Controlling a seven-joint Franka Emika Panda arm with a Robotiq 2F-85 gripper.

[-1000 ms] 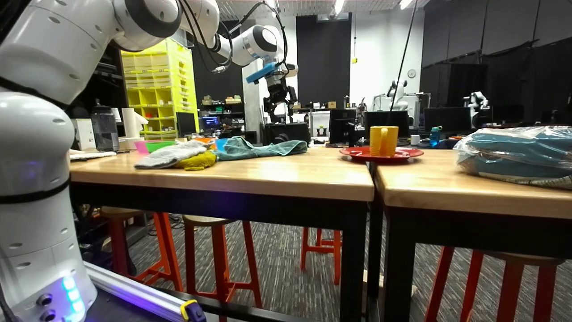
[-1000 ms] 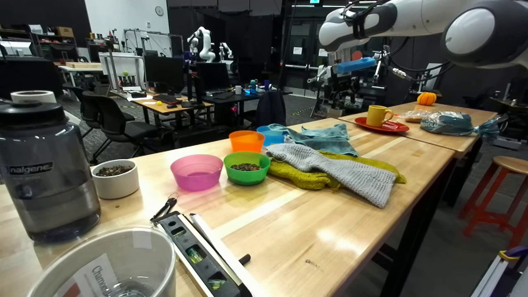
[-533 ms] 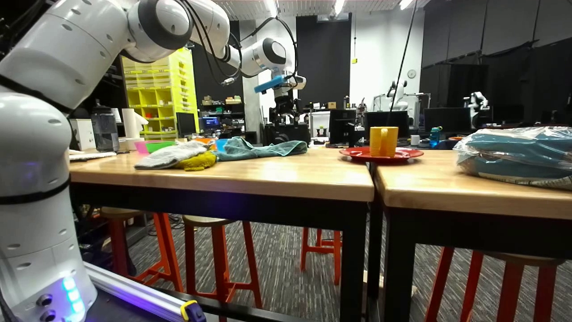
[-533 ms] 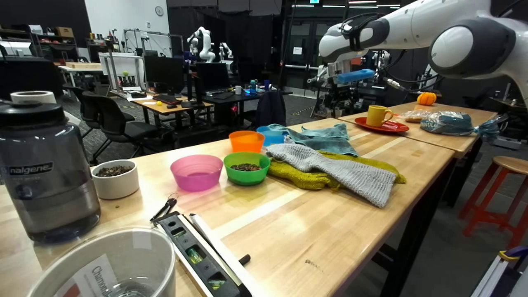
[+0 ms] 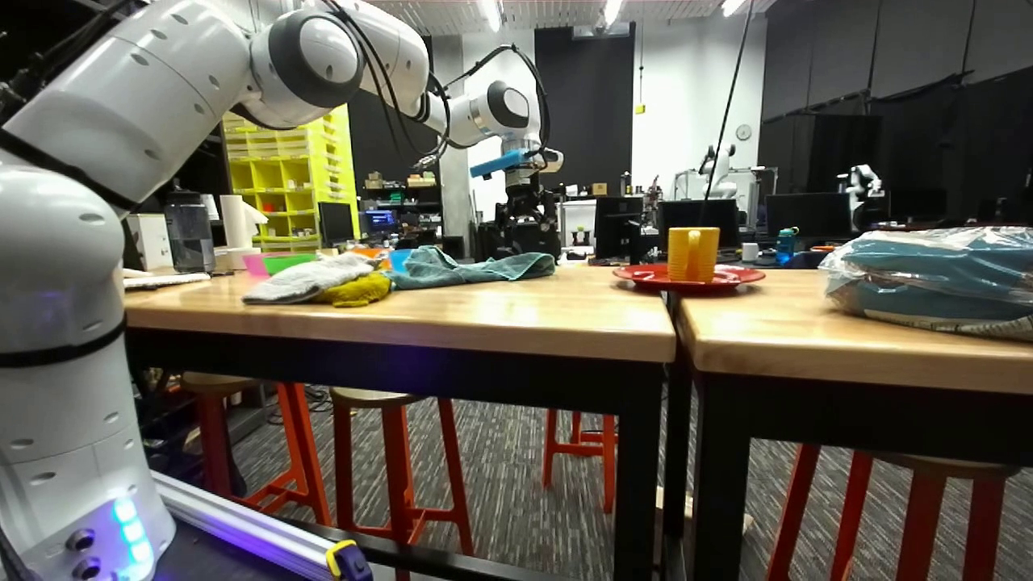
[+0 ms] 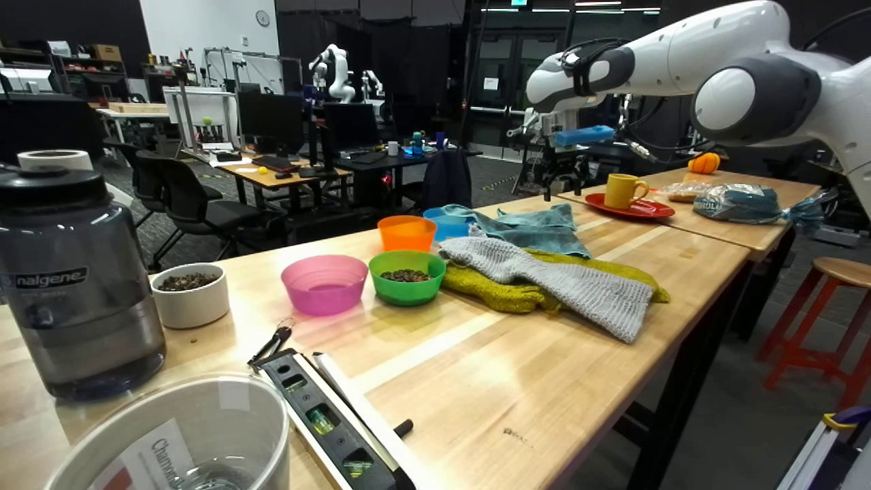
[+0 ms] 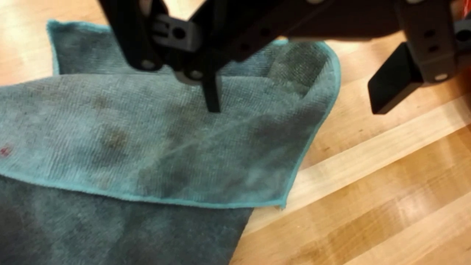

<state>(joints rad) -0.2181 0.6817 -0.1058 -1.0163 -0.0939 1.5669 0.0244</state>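
Wooden tabletop (image 6: 517, 367), near grey towel (image 6: 565, 282) draped on a mustard towel (image 6: 500, 292), teal cloth (image 6: 537, 235) (bright-edged, partly folded) beyond them, black gripper (image 7: 299, 99) spread wide over its edge, yellow mug (image 6: 620, 191) on a red plate (image 6: 643, 211) farther right

red-legged stools (image 5: 398, 476) on gray carpet (image 5: 508, 484), white wall (image 5: 678, 89) beyond
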